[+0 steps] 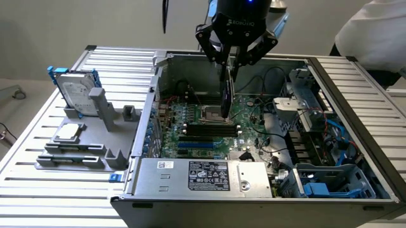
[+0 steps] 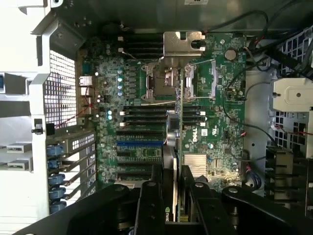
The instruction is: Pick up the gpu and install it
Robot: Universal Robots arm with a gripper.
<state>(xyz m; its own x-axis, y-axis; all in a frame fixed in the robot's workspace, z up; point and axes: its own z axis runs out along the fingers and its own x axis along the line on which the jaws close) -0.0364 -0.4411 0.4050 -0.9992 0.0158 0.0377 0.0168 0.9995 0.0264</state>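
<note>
One card, the gpu [image 1: 226,97], hung edge-down from the gripper [image 1: 231,64], whose fingers were drawn in narrow and pinched across the card's two flat faces at its upper edge. In the exterior view the gripper stood at twelve o'clock over the open computer case [image 1: 345,102]. The card's lower edge hovered above the middle of the motherboard [image 1: 190,116], apart from it as far as could be told. The wrist view looked straight down the gpu [image 2: 179,147], seen as a thin line between the fingers [image 2: 146,205], with the gripper [image 2: 174,196] closed on it.

The card looked light and stiff, but thin and probably fragile: bare components on the board side and a contact edge that would not take a knock. The black face seemed smooth, so a pinch there might slip. A hold near the middle of the long upper edge, as here, would likely keep it from tilting.

A hard drive [image 1: 77,97] stood at nine o'clock from the case, the power supply [image 1: 203,176] at six o'clock, and a person's sleeve [image 1: 374,33] at two o'clock.
</note>
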